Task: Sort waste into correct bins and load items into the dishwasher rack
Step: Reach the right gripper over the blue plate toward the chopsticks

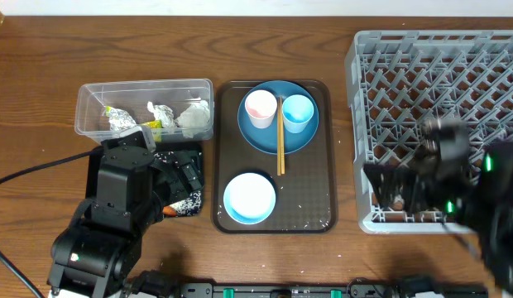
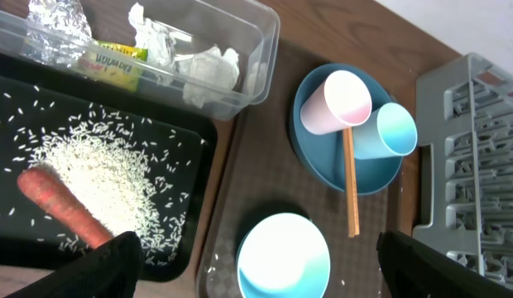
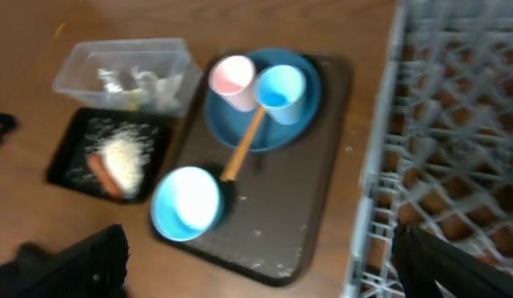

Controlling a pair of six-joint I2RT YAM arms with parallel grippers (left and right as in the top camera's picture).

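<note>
Brown wooden table (image 1: 41, 99), a pale strip along its far edge. At the near left, the left gripper (image 2: 258, 248) hangs over the black tray (image 2: 198, 132), fingers (image 2: 107, 265) spread wide and empty. Its wrist view shows what the overhead hides: the carrot (image 2: 62, 207) lying in rice (image 2: 99, 174). At the near right, the right gripper (image 3: 256, 265), also wide open and empty, hovers over the dishwasher rack (image 1: 438, 83). On the brown serving tray (image 1: 310, 211), the bowl (image 1: 250, 199) comes first. Then come the chopsticks (image 1: 280, 149), and farther back the blue plate (image 1: 277, 136) carrying the pink cup (image 1: 261, 108) and the blue cup (image 1: 297, 112). At the far left, the clear tub (image 1: 91, 99) holds napkins (image 2: 207, 70) and the wrapper (image 2: 116, 62). Bare wood separates the serving tray from the rack.
</note>
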